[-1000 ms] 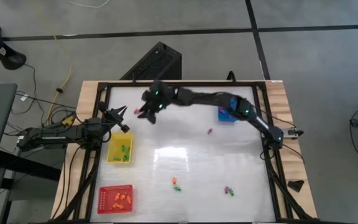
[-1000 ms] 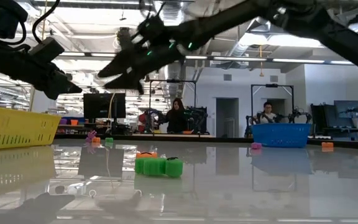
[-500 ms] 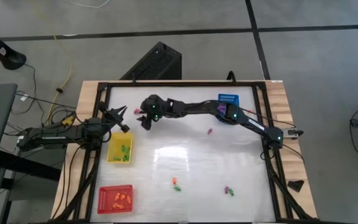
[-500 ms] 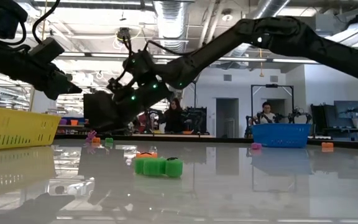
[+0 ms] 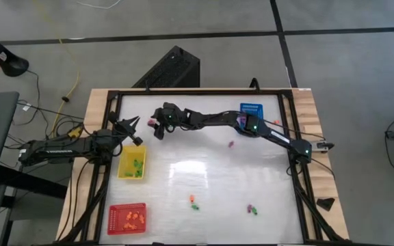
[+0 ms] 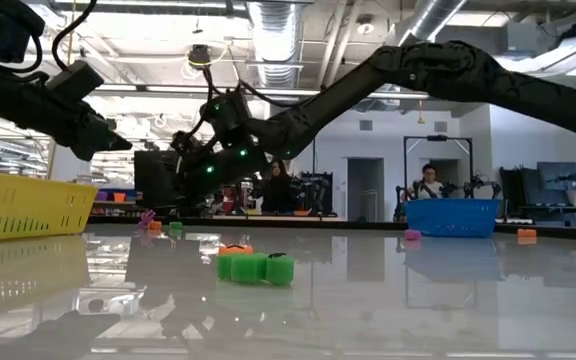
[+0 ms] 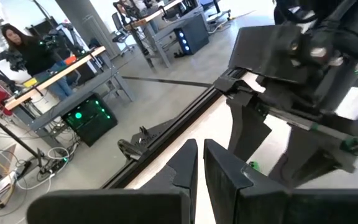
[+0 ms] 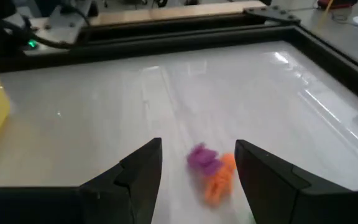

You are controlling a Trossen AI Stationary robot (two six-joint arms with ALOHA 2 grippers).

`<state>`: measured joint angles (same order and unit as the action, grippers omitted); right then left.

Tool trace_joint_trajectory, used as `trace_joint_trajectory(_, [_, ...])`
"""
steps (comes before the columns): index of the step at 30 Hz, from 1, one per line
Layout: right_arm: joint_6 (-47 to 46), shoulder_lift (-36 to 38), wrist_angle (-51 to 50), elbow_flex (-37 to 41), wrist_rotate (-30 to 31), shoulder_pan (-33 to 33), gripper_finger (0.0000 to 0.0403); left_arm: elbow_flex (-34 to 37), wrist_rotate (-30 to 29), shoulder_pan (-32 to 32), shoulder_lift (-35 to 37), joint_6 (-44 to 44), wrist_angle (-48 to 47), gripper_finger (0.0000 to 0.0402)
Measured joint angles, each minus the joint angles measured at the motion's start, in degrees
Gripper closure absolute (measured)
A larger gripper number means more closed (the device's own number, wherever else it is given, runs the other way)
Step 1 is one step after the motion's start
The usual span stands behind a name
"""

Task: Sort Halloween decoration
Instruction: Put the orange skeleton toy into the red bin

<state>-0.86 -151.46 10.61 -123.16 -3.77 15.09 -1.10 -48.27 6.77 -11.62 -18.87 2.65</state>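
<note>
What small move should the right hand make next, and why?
Probably lower straight down and close. The right hand is open, with a purple piece and an orange piece lying on the table between its fingers, not yet gripped.

place: robotics lab | evidence: other arm rigs [image 6: 468, 187], workbenches [image 7: 73, 68]

The high camera is looking straight down on the whole table [image 5: 204, 184]. The low one is sitting at tabletop level, facing the room. Each wrist camera is peering forward past its own fingers, the right one close above the surface, the left one mostly out over the lab floor. All four are sharing the tabletop.
</note>
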Motion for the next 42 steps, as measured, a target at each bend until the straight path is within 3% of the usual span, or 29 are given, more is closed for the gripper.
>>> trace_joint_trajectory(4, [1.18,0.24,0.10,-0.41,1.38,0.15,0.0181,0.00,-0.01,0.02,0.02,0.01,0.01,0.0384])
trace_joint_trajectory(10, [0.74,-0.09,-4.93,-0.32,-1.92,-0.04,0.0209,0.00,0.02,0.02,0.00,0.00,0.01,0.0384])
trace_joint_trajectory(23, [-0.26,-2.58,-5.77,-2.05,0.33,0.48,0.0264,0.00,0.02,-0.01,-0.07,0.00,0.01,0.0384])
trace_joint_trajectory(36, [-3.81,-2.62,-4.63,-2.05,0.82,0.77,0.0373,0.00,0.02,0.00,-0.07,0.00,0.01,0.0384])
trace_joint_trajectory(42, [-4.04,-2.21,-6.21,-2.05,0.63,0.63,0.0379,0.00,0.02,0.00,-0.07,0.00,0.01,0.0384])
